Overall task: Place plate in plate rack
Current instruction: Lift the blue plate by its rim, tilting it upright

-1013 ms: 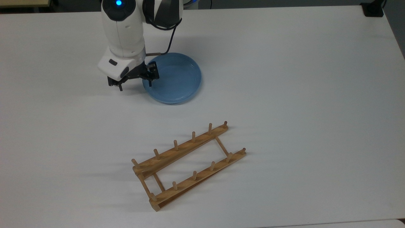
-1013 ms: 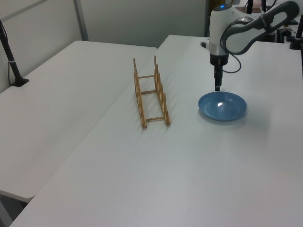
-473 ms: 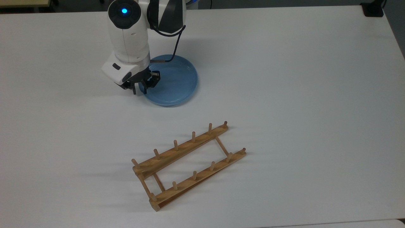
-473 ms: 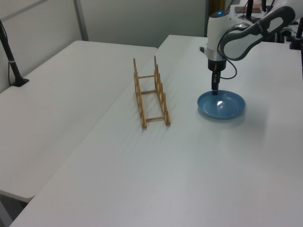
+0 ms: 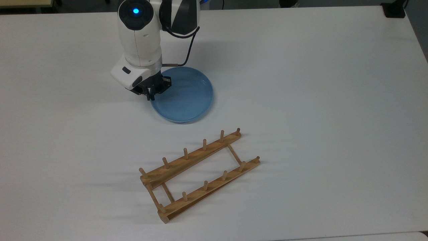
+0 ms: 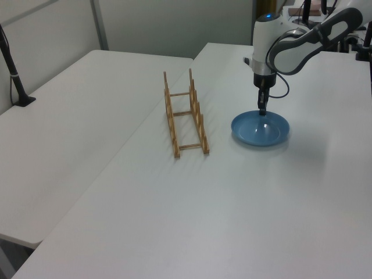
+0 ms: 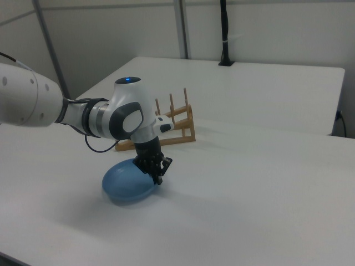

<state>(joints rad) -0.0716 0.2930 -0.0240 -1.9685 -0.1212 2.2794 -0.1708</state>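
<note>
On the white table [image 5: 301,83], the gripper [image 5: 152,95] pinches the plate [image 5: 185,97] by its rim, at the top view's left edge. Plate appears tilted in the right view, its near rim hidden behind the fingers. Plate rack [image 5: 197,174] stands well apart, unloaded. Arm's upper links are cut off by the frame.

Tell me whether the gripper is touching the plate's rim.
Touching. In the top view the gripper is closed on the rim of the plate at the top view's left; in the right view the gripper meets the plate edge, no gap.
</note>
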